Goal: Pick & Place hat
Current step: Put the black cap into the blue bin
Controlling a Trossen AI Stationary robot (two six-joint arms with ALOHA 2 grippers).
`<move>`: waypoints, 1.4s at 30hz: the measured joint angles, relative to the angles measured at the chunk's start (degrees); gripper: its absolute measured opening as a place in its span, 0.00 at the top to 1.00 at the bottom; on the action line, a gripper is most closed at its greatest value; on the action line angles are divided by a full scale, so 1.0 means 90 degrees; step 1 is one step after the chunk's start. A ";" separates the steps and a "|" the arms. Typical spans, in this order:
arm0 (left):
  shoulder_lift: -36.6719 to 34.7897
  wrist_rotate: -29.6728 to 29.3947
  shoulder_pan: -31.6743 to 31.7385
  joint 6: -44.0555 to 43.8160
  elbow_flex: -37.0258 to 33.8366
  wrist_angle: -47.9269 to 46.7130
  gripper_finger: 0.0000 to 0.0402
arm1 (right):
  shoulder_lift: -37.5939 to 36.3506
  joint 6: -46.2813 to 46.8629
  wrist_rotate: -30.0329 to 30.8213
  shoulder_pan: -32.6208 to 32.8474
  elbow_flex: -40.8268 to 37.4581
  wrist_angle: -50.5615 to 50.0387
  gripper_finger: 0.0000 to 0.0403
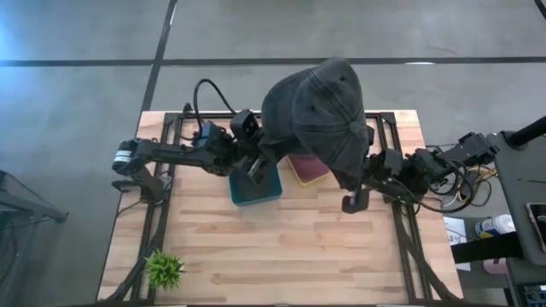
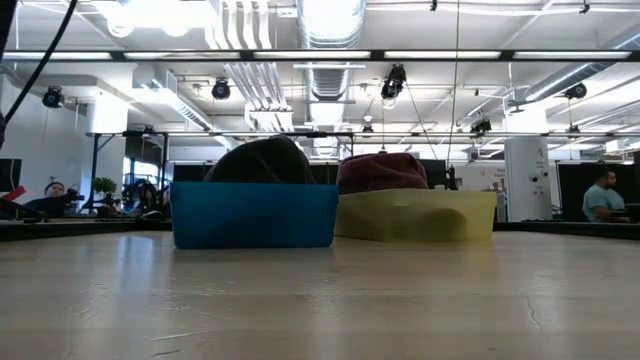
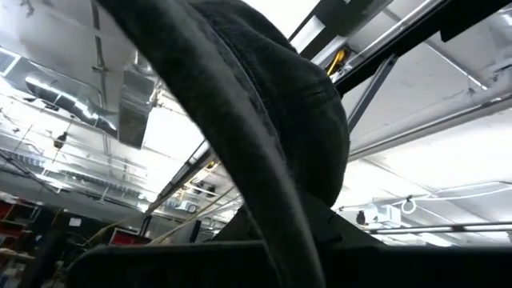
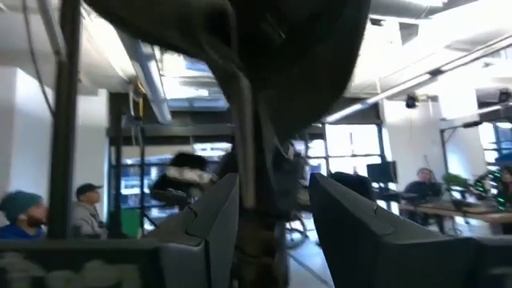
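Hat [image 1: 320, 115] hung high above the blue bin [image 1: 256, 186] and yellow bin [image 1: 307, 170], each already holding a cap. We saw the left gripper clamped on its edge, the right gripper [image 1: 363, 166] part open beside it; placing remained.

High view looked straight down over table [image 1: 281, 247]. Low view sat at tabletop height, facing room. Wrist views pointed upward, hat [image 1: 320, 107] close. Bins shared.

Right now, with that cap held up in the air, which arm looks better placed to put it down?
Probably the left. Its gripper is shut on the cap, above the blue bin; the right gripper sits by the brim.
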 joint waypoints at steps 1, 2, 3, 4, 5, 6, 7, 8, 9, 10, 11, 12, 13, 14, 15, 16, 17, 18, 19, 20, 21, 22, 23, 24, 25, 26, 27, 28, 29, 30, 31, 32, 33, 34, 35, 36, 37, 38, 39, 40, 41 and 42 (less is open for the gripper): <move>-0.0009 0.0013 0.0004 0.0000 0.0000 0.0009 0.98 | 0.0000 -0.0020 0.0008 -0.0009 -0.0006 -0.0013 0.61; -0.0021 0.0063 0.0016 0.0000 0.0000 0.0012 0.98 | 0.0002 -0.0052 0.0011 -0.0009 -0.0006 -0.0014 0.60; -0.0025 0.0117 0.0027 0.0000 0.0000 0.0022 0.98 | 0.0002 -0.0103 0.0028 -0.0007 -0.0006 -0.0023 0.59; -0.0030 0.0127 0.0030 0.0000 0.0000 0.0028 0.98 | 0.0002 -0.0189 0.0092 -0.0002 -0.0006 -0.0051 0.58; -0.0032 0.0126 0.0037 -0.0001 0.0000 0.0026 0.98 | 0.0002 -0.0262 0.0217 0.0005 -0.0006 -0.0118 0.56; -0.0033 0.0126 0.0045 -0.0005 0.0000 0.0025 0.98 | 0.0002 -0.0307 0.0331 0.0017 -0.0006 -0.0170 0.54; -0.0034 0.0126 0.0059 -0.0013 0.0000 0.0015 0.98 | 0.0005 -0.0307 0.0389 0.0019 -0.0006 -0.0202 0.52; -0.0034 0.0134 0.0073 -0.0015 0.0000 0.0004 0.98 | 0.0012 -0.0260 0.0388 0.0015 -0.0006 -0.0211 0.50; -0.0034 0.0149 0.0088 -0.0015 0.0000 -0.0012 0.98 | 0.0012 -0.0163 0.0348 0.0007 -0.0006 -0.0208 0.48; -0.0034 0.0157 0.0114 -0.0017 0.0000 -0.0031 0.98 | 0.0012 -0.0075 0.0315 -0.0004 -0.0006 -0.0193 0.46; -0.0034 0.0164 0.0133 -0.0041 -0.0004 -0.0027 0.98 | 0.0012 0.0004 0.0310 -0.0016 -0.0006 -0.0186 0.44; -0.0034 0.0171 0.0159 -0.0079 -0.0019 -0.0025 0.98 | 0.0012 0.0058 0.0312 -0.0031 -0.0006 -0.0189 0.42; -0.0034 0.0172 0.0186 -0.0143 -0.0039 -0.0025 0.98 | 0.0012 0.0092 0.0308 -0.0034 -0.0006 -0.0194 0.40; -0.0034 0.0173 0.0209 -0.0199 -0.0071 -0.0027 0.98 | 0.0012 0.0104 0.0292 -0.0039 -0.0006 -0.0196 0.39; -0.0034 0.0174 0.0228 -0.0256 -0.0105 -0.0036 0.98 | 0.0012 0.0104 0.0287 -0.0039 -0.0006 -0.0198 0.38; -0.0030 0.0174 0.0240 -0.0298 -0.0142 -0.0041 0.98 | 0.0012 0.0100 0.0287 -0.0039 -0.0006 -0.0198 0.37; -0.0016 0.0174 0.0246 -0.0327 -0.0178 -0.0037 0.98 | 0.0012 0.0090 0.0289 -0.0041 -0.0006 -0.0196 0.37; -0.0010 0.0174 0.0253 -0.0343 -0.0203 -0.0045 0.98 | 0.0012 0.0085 0.0294 -0.0043 -0.0006 -0.0196 0.36; -0.0007 0.0174 0.0262 -0.0370 -0.0219 -0.0050 0.98 | 0.0012 0.0081 0.0295 -0.0041 -0.0006 -0.0198 0.36; -0.0007 0.0177 0.0265 -0.0379 -0.0231 -0.0066 0.98 | 0.0012 0.0055 0.0296 -0.0042 -0.0006 -0.0200 0.36; -0.0007 0.0177 0.0279 -0.0379 -0.0245 -0.0065 0.98 | 0.0012 0.0039 0.0296 -0.0041 -0.0007 -0.0203 0.35; -0.0007 0.0179 0.0292 -0.0379 -0.0261 -0.0039 0.98 | 0.0012 0.0038 0.0295 -0.0041 -0.0008 -0.0203 0.35; -0.0007 0.0184 0.0307 -0.0379 -0.0269 -0.0025 0.98 | 0.0012 0.0041 0.0295 -0.0041 -0.0008 -0.0201 0.35; -0.0007 0.0184 0.0322 -0.0379 -0.0270 -0.0027 0.98 | 0.0012 0.0060 0.0293 -0.0041 -0.0007 -0.0196 0.35; -0.0007 0.0184 0.0332 -0.0379 -0.0271 -0.0035 0.98 | 0.0012 0.0067 0.0295 -0.0041 -0.0006 -0.0187 0.35; 0.0004 0.0184 0.0334 -0.0379 -0.0272 -0.0039 0.98 | 0.0012 0.0068 0.0295 -0.0043 -0.0008 -0.0170 0.35; 0.0023 0.0186 0.0341 -0.0381 -0.0272 -0.0037 0.98 | 0.0012 0.0068 0.0295 -0.0043 -0.0008 -0.0164 0.35; 0.0048 0.0190 0.0342 -0.0381 -0.0272 -0.0033 0.98 | 0.0012 0.0073 0.0293 -0.0044 -0.0009 -0.0163 0.36; 0.0076 0.0205 0.0339 -0.0381 -0.0272 -0.0032 0.98 | 0.0012 0.0084 0.0292 -0.0044 -0.0009 -0.0162 0.36; 0.0104 0.0224 0.0335 -0.0388 -0.0272 -0.0037 0.98 | 0.0012 0.0108 0.0292 -0.0041 -0.0009 -0.0160 0.37; 0.0138 0.0230 0.0335 -0.0412 -0.0274 -0.0042 0.98 | 0.0012 0.0139 0.0291 -0.0041 -0.0009 -0.0162 0.38; 0.0172 0.0230 0.0334 -0.0459 -0.0275 -0.0042 0.98 | 0.0012 0.0186 0.0290 -0.0041 -0.0009 -0.0162 0.39; 0.0203 0.0233 0.0332 -0.0504 -0.0277 -0.0042 0.98 | 0.0012 0.0226 0.0290 -0.0041 -0.0009 -0.0162 0.40; 0.0229 0.0235 0.0332 -0.0531 -0.0277 -0.0041 0.98 | 0.0010 0.0246 0.0290 -0.0041 -0.0009 -0.0162 0.42; 0.0242 0.0233 0.0335 -0.0562 -0.0277 -0.0040 0.98 | 0.0010 0.0247 0.0291 -0.0041 -0.0009 -0.0162 0.43; 0.0257 0.0233 0.0335 -0.0579 -0.0277 -0.0038 0.98 | 0.0008 0.0252 0.0292 -0.0041 -0.0009 -0.0165 0.45; 0.0269 0.0233 0.0335 -0.0611 -0.0277 -0.0028 0.98 | 0.0007 0.0286 0.0294 -0.0041 -0.0009 -0.0185 0.47; 0.0271 0.0233 0.0335 -0.0643 -0.0277 -0.0026 0.98 | 0.0004 0.0352 0.0295 -0.0041 -0.0009 -0.0232 0.49; 0.0276 0.0232 0.0335 -0.0675 -0.0277 -0.0024 0.98 | 0.0002 0.0416 0.0295 -0.0041 -0.0009 -0.0296 0.51; 0.0277 0.0230 0.0335 -0.0678 -0.0277 -0.0022 0.98 | 0.0002 0.0499 0.0297 -0.0041 -0.0011 -0.0355 0.53; 0.0277 0.0230 0.0335 -0.0678 -0.0277 -0.0023 0.98 | 0.0002 0.0543 0.0295 -0.0042 -0.0013 -0.0396 0.55; 0.0279 0.0231 0.0335 -0.0680 -0.0277 -0.0024 0.98 | 0.0002 0.0566 0.0295 -0.0041 -0.0013 -0.0412 0.57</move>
